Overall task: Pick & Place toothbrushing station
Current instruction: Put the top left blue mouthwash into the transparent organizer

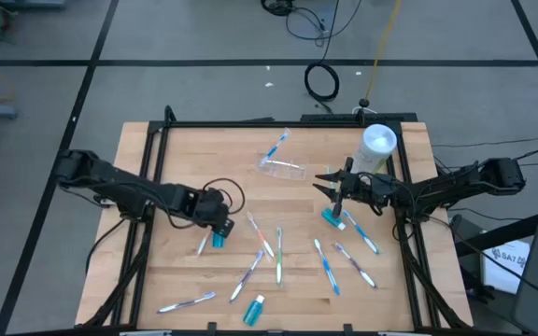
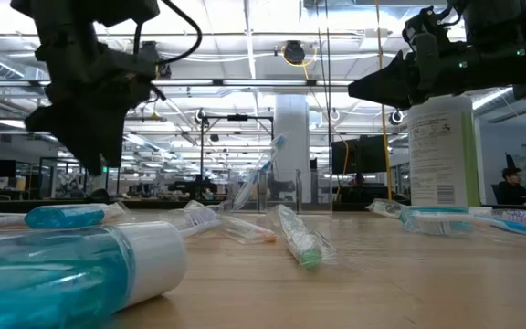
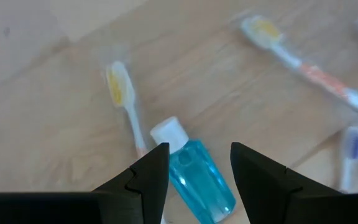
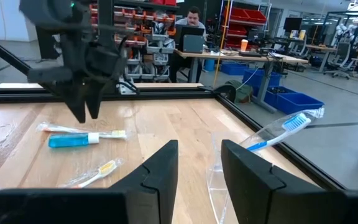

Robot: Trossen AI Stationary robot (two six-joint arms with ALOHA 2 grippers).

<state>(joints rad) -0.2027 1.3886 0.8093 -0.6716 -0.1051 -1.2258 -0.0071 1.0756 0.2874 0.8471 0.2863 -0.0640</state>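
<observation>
My left gripper (image 1: 220,227) is open and points down over a small blue bottle with a white cap (image 3: 199,182), which lies flat on the wooden table. Its fingers stand on either side of the bottle, above it; in the low view the gripper (image 2: 94,155) hangs clear of the bottle (image 2: 67,217). A yellow-bristled toothbrush (image 3: 122,93) lies beside the bottle. My right gripper (image 1: 327,182) is open and empty, raised above the table at the right. It faces a clear holder (image 4: 224,180) against which a blue toothbrush (image 4: 281,127) leans.
Several wrapped toothbrushes (image 1: 278,257) lie scattered over the table's near half. A second blue bottle (image 1: 332,219) lies under the right arm and a third (image 1: 255,310) at the near edge. A tall white bottle (image 1: 378,145) stands at the far right. A black frame (image 1: 250,122) rims the table.
</observation>
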